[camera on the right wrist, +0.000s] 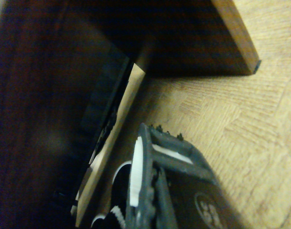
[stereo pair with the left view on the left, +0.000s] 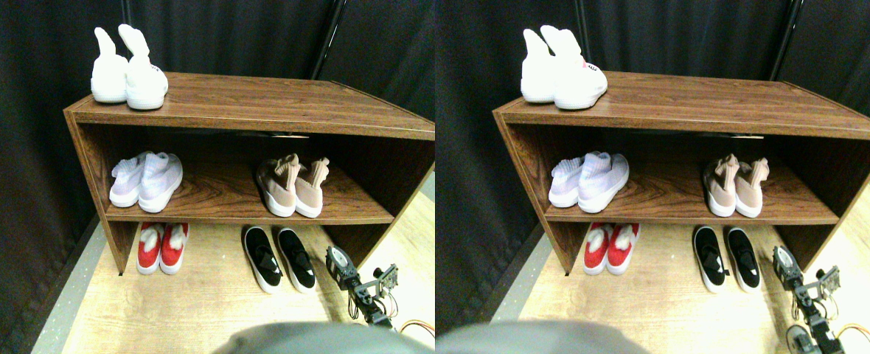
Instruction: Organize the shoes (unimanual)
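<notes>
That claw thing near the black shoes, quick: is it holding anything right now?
Right gripper: holds nothing, beside the black shoes on the floor; open or closed cannot be told.

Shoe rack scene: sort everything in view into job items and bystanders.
Job:
white pair on the rack's top
lavender pair and pink pair on the shelf
red pair and black pair on the floor
right gripper

Bystanders:
wooden rack
black curtain

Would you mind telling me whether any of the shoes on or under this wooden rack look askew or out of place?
Nothing stands out: the white pair, lavender pair, pink pair, red pair and black pair each sit side by side.
</notes>
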Controlling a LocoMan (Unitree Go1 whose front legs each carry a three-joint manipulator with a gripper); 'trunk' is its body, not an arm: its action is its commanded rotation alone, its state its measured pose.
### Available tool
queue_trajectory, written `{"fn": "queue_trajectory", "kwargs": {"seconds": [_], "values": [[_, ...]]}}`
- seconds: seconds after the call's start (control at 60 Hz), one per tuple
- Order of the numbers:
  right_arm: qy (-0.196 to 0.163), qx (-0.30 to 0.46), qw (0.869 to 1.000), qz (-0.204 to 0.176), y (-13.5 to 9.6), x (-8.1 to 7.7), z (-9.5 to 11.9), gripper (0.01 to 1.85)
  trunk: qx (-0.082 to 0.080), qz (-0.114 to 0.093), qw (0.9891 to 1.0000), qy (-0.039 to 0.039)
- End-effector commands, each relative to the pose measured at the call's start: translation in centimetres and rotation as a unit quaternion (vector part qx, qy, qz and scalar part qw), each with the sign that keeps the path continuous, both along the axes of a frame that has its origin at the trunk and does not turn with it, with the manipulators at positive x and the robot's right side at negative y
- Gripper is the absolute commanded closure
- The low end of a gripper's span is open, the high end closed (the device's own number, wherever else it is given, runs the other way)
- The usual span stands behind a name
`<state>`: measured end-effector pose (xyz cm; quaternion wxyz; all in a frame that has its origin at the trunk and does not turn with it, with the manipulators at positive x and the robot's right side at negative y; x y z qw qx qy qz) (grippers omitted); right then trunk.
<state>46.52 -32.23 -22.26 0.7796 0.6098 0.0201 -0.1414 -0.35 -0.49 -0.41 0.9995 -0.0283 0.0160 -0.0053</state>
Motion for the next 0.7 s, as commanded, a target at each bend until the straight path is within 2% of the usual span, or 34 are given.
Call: {"fn": "queue_trajectory", "kwargs": {"seconds": [0.017,0.2,0.317,0.417,0.7], "values": [[-0.014,-0.003,1.000,-0.014,-0.5,0.6,0.1,1.80,-0.010,0.004,0.9999,0.0105],[-0.006,-0.002,1.000,-0.022,-0.8,1.4,0.0,1.80,-0.010,0.005,0.9999,0.0112],[0.016,-0.002,1.000,-0.026,0.0,1.4,0.0,1.80,-0.013,0.008,0.9998,0.0117],[0.019,0.007,1.000,-0.003,1.0,1.6,-0.2,1.80,-0.018,0.013,0.9997,0.0105],[0.036,0.026,0.999,-0.011,2.3,2.9,-1.6,1.80,-0.029,0.029,0.9991,0.0105]]}}
